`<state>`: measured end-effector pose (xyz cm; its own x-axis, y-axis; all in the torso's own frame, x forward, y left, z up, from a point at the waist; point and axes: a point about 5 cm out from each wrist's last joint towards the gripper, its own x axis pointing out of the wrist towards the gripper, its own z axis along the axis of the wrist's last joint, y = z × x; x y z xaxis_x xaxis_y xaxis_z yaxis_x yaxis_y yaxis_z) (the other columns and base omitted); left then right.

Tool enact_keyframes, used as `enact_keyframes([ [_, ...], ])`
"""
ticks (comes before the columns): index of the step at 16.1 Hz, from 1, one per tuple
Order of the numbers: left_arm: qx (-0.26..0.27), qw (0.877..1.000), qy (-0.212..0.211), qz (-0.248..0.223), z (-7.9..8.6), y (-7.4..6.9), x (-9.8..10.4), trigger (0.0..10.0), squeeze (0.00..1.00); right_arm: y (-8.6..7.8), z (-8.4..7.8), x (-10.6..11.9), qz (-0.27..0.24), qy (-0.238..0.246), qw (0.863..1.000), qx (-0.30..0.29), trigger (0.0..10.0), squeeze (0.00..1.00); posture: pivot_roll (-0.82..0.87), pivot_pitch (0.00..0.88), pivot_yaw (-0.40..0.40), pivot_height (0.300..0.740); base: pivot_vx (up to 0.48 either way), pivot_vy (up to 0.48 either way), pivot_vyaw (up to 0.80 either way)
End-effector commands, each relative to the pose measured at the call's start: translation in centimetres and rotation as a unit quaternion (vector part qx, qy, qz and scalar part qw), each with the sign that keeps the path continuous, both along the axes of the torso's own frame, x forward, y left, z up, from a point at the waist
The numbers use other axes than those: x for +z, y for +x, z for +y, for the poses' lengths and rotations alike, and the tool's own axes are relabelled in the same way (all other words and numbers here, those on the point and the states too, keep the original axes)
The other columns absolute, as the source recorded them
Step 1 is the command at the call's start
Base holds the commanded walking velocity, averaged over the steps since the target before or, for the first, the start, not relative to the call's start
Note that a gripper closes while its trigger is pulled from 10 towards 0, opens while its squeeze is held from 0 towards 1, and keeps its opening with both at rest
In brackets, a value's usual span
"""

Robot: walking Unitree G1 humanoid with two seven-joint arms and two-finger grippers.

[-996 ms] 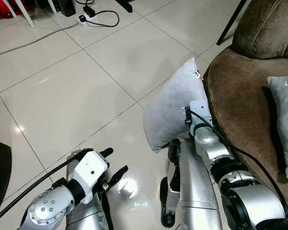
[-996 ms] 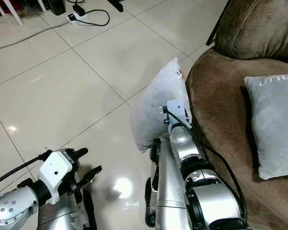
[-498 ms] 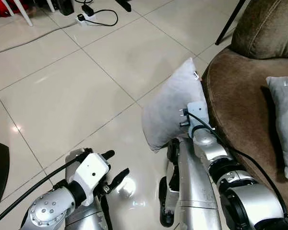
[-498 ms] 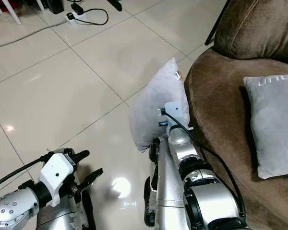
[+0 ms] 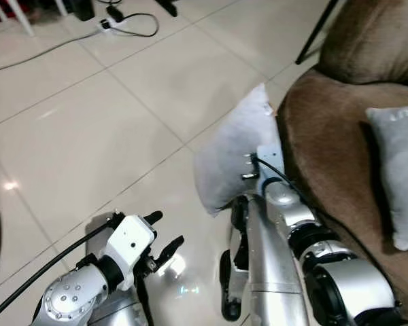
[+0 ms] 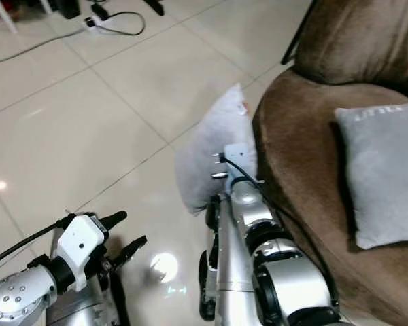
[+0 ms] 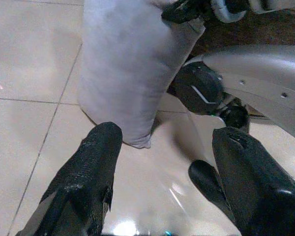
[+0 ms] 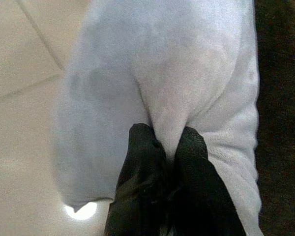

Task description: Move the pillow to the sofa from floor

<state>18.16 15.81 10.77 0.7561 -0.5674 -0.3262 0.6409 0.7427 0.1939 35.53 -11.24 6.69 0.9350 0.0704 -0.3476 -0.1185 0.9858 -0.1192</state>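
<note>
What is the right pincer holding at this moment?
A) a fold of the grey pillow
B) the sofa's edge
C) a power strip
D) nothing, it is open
A: the right pincer is shut on a pinched fold of the pillow, beside the sofa.

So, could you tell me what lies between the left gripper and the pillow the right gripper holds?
Bare, glossy floor tile alone separates the open left gripper from the pillow, as the left wrist view shows.

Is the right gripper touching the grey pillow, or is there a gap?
Touching. In the right wrist view the right gripper has its two black fingers closed on a pinched fold of the grey pillow.
</note>
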Motion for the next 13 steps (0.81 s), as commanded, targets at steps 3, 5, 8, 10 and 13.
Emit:
enact_keyframes([
  [3,0.061,0.998,0.003,-0.027,0.8,0.6,-0.2,10.0,0.00,-0.7,1.4,0.1,-0.019,0.102,0.992,0.065,0.0,0.00,0.02,0.130,-0.123,0.440,0.000,0.000,0.00],
  [5,0.133,0.990,0.003,-0.052,1.6,1.6,0.4,10.0,0.00,-1.6,1.5,1.4,-0.056,0.185,0.976,0.097,0.0,0.00,0.02,0.064,-0.121,0.440,0.000,0.000,0.00],
  [8,0.174,0.981,-0.007,-0.088,2.1,3.3,1.2,10.0,0.00,-3.1,1.1,3.5,-0.115,0.240,0.958,0.104,4.7,0.00,0.04,0.007,-0.096,0.440,0.000,0.000,0.00],
  [10,0.180,0.978,-0.014,-0.102,2.3,4.4,1.6,10.0,0.00,-3.7,1.2,3.8,-0.115,0.227,0.958,0.129,10.0,0.00,0.03,0.000,-0.076,0.440,0.000,0.000,0.00],
  [13,0.184,0.976,-0.014,-0.115,2.6,5.6,1.9,10.0,0.00,-4.7,1.0,5.3,-0.137,0.224,0.955,0.138,10.0,0.00,0.02,0.000,-0.051,0.455,0.000,0.000,0.00],
])
